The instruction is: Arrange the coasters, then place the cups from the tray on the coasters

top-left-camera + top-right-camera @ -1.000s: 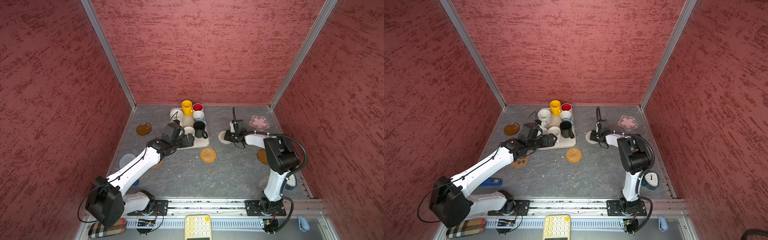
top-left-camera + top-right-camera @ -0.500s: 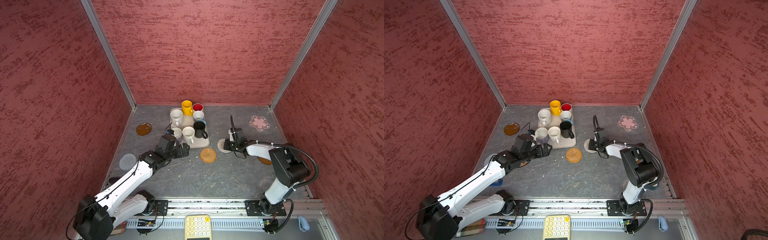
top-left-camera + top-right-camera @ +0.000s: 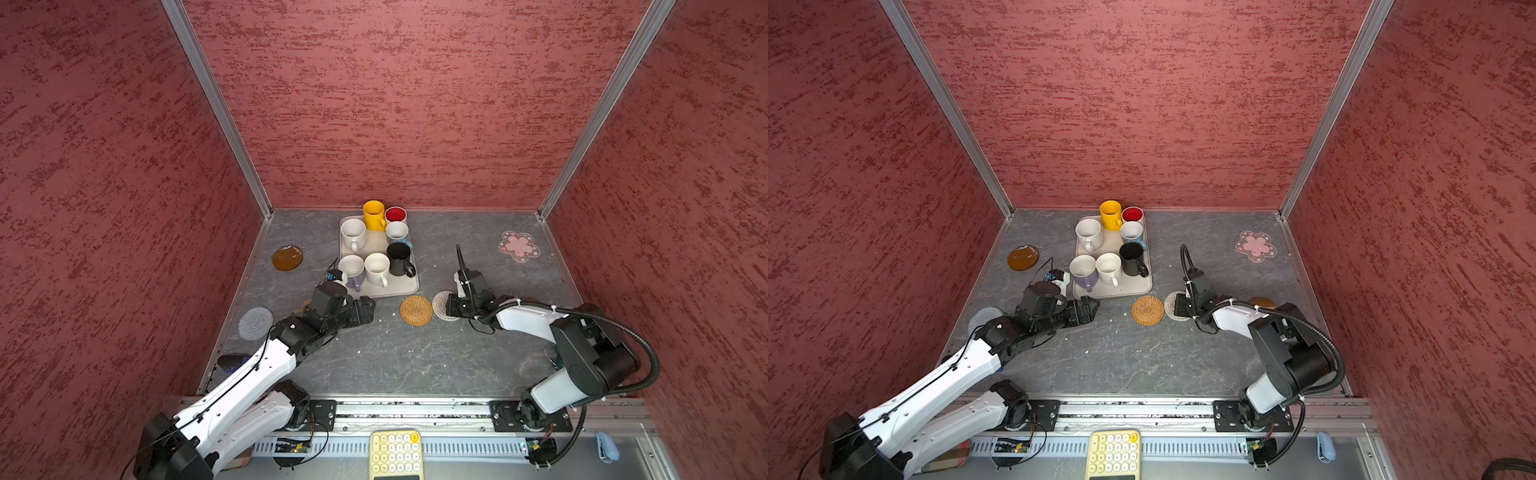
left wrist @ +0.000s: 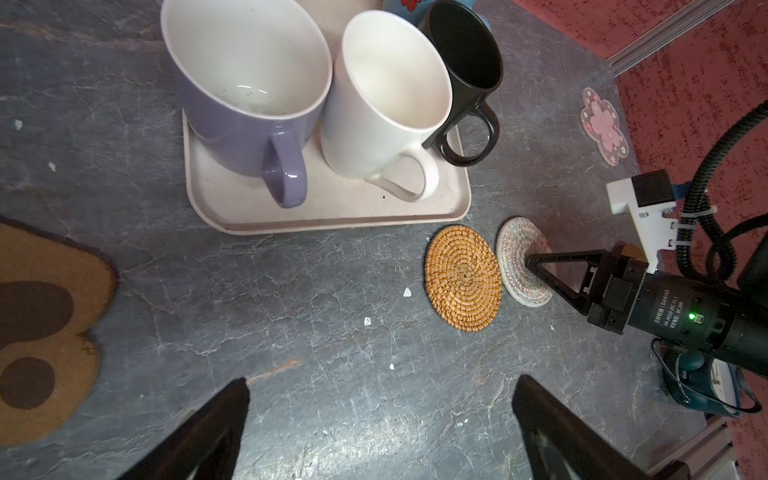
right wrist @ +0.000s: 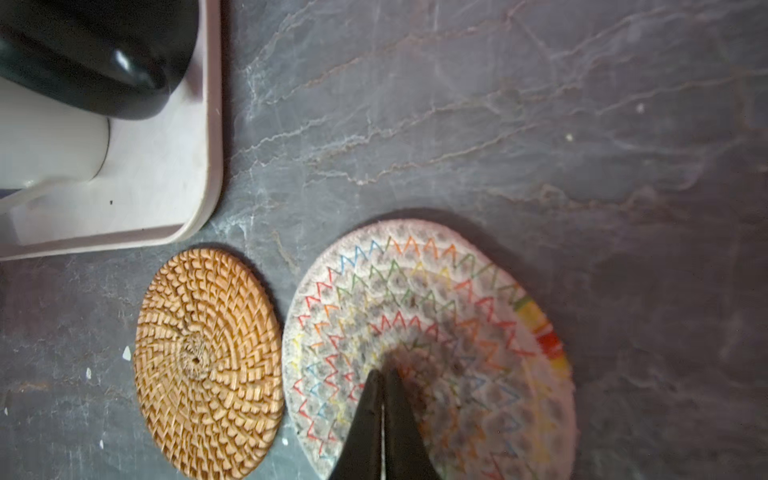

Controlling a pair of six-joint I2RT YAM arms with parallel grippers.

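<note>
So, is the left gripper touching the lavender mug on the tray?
Apart. The left wrist view shows the left gripper open over bare table, with table and the tray rim between it and the lavender mug.

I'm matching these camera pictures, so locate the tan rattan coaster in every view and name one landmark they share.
Top view: rattan coaster on the table, just off the tray's near right corner.
Top view: rattan coaster in the same spot by the tray.
Left wrist: rattan coaster just off the tray's corner.
Right wrist: rattan coaster beside the tray's corner.
Shared landmark: the whitish woven coaster right beside it, in all four.
</note>
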